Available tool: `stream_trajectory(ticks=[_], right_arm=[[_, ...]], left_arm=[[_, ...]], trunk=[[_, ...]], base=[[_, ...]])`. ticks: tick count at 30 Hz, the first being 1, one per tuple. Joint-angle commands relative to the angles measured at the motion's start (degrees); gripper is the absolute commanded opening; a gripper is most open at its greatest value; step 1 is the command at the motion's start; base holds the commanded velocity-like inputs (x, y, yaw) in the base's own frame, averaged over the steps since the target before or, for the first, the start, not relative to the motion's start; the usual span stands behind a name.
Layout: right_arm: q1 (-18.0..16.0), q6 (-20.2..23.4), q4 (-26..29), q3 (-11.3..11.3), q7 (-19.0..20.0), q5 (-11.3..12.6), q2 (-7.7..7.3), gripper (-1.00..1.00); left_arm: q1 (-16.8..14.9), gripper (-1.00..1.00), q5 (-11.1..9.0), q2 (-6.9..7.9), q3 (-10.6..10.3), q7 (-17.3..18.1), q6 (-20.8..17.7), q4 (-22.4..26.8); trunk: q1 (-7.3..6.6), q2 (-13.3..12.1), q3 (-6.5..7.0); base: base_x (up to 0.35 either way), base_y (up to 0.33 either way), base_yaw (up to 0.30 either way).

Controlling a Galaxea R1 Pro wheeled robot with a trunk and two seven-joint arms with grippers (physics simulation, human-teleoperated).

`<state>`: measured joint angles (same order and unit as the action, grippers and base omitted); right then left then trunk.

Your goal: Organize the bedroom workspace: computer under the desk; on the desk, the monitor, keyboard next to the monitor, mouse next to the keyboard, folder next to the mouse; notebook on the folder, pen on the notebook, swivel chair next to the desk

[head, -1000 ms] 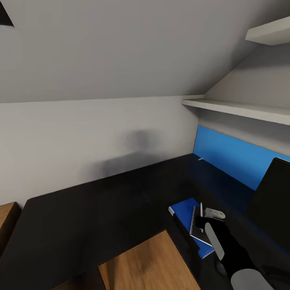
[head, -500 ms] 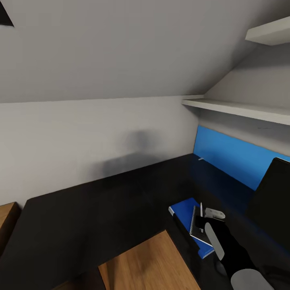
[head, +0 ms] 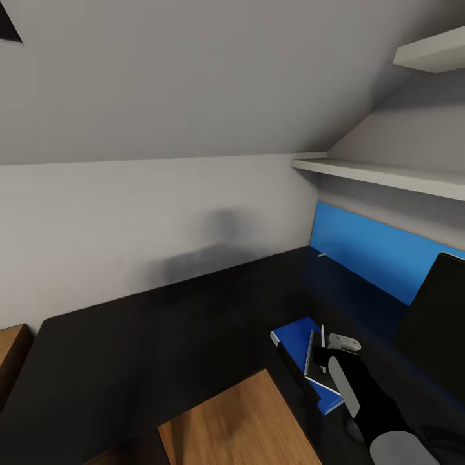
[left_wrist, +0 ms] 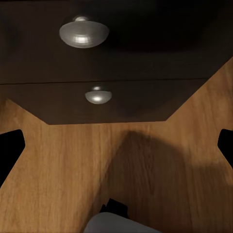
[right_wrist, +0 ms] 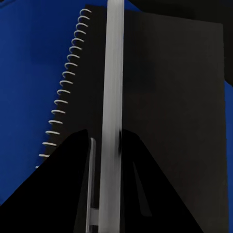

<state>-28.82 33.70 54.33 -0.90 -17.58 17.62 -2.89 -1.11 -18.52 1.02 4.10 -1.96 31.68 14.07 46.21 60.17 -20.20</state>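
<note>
The right gripper (head: 325,349) and its arm cover the near part of the notebook (head: 312,359) and blue folder (head: 294,337); the pen (right_wrist: 111,97) runs past the picture's edge beyond the fingers. The monitor (head: 439,316) is cut off at the frame's side. Whether the pen touches the notebook cannot be told.

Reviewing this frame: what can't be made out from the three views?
- Monitor: head view, cut off by the right edge.
- Whether the pen touches the notebook: right wrist view, the right gripper covers its near end.
- Folder: head view, near part hidden by notebook and arm.
- Left gripper: left wrist view, fingertips cut by both side edges.
</note>
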Motion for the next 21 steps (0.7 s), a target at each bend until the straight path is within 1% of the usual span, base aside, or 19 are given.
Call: stream_trajectory(ticks=[1,14,15,21], right_arm=[[-0.03,0.14,0.08,0.07,-0.44,0.67,-0.02,-1.0],[-0.01,0.14,0.08,0.11,-0.44,0.66,-0.02,-1.0],[-0.01,0.14,0.08,0.11,-0.44,0.66,-0.02,1.0],[-0.01,0.14,0.15,0.19,-0.44,0.68,-0.01,1.0]], left_arm=[[-0.03,1.0,0.33,-0.01,0.21,-0.15,0.13,-0.01],[-0.03,1.0,0.33,0.01,0.24,-0.13,0.14,-0.01],[-0.03,1.0,0.33,0.02,0.26,-0.13,0.14,-0.01],[-0.03,1.0,0.33,0.04,0.29,-0.15,0.14,-0.01]], trunk=[[0.0,0.04,-0.07],[0.0,0.04,-0.07],[0.0,0.04,-0.07],[0.0,0.04,-0.07]], base=[[0.0,0.0,0.0],[0.0,0.0,0.0],[0.0,0.0,0.0],[0.0,0.0,0.0]])
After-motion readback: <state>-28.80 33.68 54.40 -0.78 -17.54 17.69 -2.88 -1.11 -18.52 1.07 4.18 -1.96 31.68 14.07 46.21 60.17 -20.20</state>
